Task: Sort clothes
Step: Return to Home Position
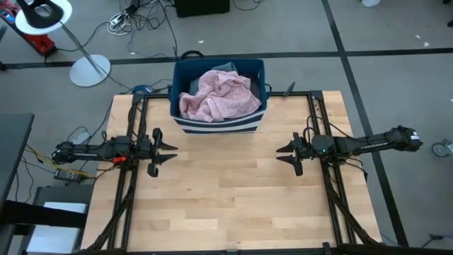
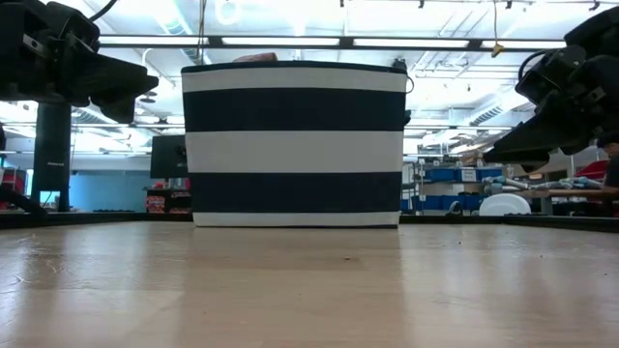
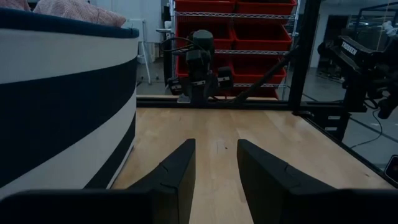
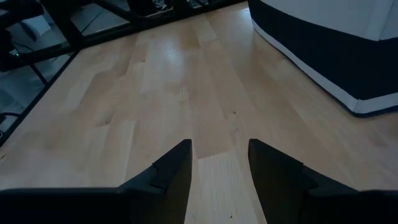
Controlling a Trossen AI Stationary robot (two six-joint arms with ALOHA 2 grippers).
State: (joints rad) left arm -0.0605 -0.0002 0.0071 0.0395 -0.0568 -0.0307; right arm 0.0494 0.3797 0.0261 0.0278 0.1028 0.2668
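A large pink garment [image 1: 219, 95] lies heaped in the dark blue bin with white stripes [image 1: 216, 126] at the table's far middle; a grey piece [image 1: 225, 68] shows under it at the bin's far side. The pink top also peeks over the bin's rim in the left wrist view [image 3: 78, 11]. My left gripper [image 1: 172, 154] is open and empty over the table's left part, pointing right. My right gripper [image 1: 281, 154] is open and empty over the right part, pointing left. Both stand near the bin's front corners, apart from it.
The bin [image 2: 293, 145] stands on the wooden table [image 1: 219, 205]. A lamp stand [image 1: 88, 67] and cables lie on the floor beyond the far edge. Red shelving [image 3: 249, 37] stands past the table's right side.
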